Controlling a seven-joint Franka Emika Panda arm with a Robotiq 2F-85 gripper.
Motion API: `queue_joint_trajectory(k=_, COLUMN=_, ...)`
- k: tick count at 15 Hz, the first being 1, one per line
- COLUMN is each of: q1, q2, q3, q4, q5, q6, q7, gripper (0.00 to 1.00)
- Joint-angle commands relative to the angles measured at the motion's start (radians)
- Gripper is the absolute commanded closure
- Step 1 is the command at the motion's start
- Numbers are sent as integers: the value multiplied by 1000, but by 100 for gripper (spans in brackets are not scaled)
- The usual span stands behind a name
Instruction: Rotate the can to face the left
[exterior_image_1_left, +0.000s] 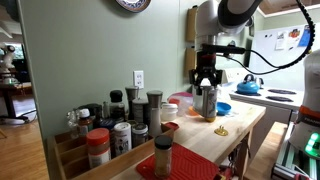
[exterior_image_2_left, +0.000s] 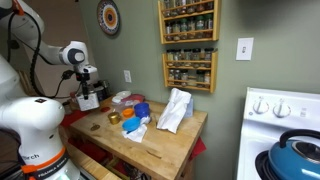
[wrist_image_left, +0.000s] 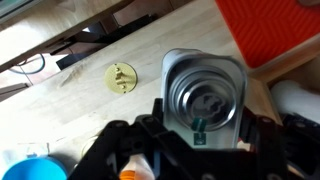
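Note:
The can (wrist_image_left: 205, 85) is a silvery rectangular metal tin held upright above the wooden table (wrist_image_left: 70, 90). In the wrist view I look down on its rectangular top with a round lid. My gripper (wrist_image_left: 200, 118) straddles it, with one dark finger against each side, shut on the can. In an exterior view the gripper (exterior_image_1_left: 205, 78) hangs straight down over the can (exterior_image_1_left: 208, 104) near the table's far end. In an exterior view the gripper (exterior_image_2_left: 87, 84) sits at the table's left, with the can (exterior_image_2_left: 89, 100) below it, showing a pale patch.
A small yellow piece (wrist_image_left: 122, 77) lies on the wood near the can. A red mat (wrist_image_left: 270, 30) lies close by. A blue bowl (exterior_image_1_left: 223, 108) is beside the can. Spice jars (exterior_image_1_left: 122, 125) and a red-lidded jar (exterior_image_1_left: 98, 148) crowd the near end. A white cloth (exterior_image_2_left: 175, 110) lies on the table.

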Motion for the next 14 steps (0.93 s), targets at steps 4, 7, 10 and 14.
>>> queue_joint_trajectory(k=4, q1=-13, q2=15, q3=14, q4=14, q5=1, q6=-4, q7=-112, gripper=34)
queue_joint_trajectory(k=7, q1=-13, q2=20, q3=14, q4=20, q5=0, q6=-4, q7=-118, gripper=34)
queue_joint_trajectory(k=10, q1=-4, q2=38, q3=11, q4=18, q5=1, q6=1, q7=-186, gripper=59)
queue_joint_trajectory(k=14, q1=2, q2=82, q3=15, q4=3, q5=5, q6=57, q7=-333, gripper=59)
